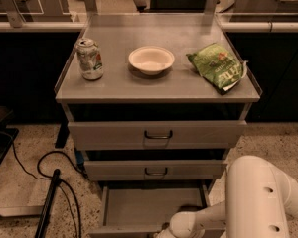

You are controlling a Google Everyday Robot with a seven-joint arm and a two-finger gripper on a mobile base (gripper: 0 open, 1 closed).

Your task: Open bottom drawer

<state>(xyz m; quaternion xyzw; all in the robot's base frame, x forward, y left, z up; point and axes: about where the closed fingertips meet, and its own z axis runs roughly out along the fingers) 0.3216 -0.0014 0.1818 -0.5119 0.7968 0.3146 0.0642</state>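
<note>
the grey metal cabinet (159,90) stood in the middle of the view with three drawers stacked below its flat top. on that top, a pale round bowl (151,59) sat at the centre. a silver and green drink can (90,58) stood upright at the bowl's 9 o'clock, well apart from it. a crumpled green snack bag (217,66) lay at the bowl's 3 o'clock, near the right edge.

the wide top drawer (109,133) and the narrower middle drawer (114,170) were both closed, each with a small dark bar handle at its centre. the bottom drawer (154,206), the lowest of the three, sat at the cabinet's 6 o'clock and was pulled out toward the camera. its shallow grey tray lay open to view under the middle drawer. its front panel reached the lower edge of the view, and its handle could not be made out.

the robot's white arm (260,197) filled the corner at 5 o'clock, its rounded forearm reaching toward 9 o'clock along the drawer front. the gripper (163,230) was at the very bottom edge, right at the front of the bottom drawer, mostly cut off. whether the gripper was open, closed or holding anything could not be told.

a dark rod (48,202) lay on the speckled floor (20,187) at the cabinet's 8 o'clock.
</note>
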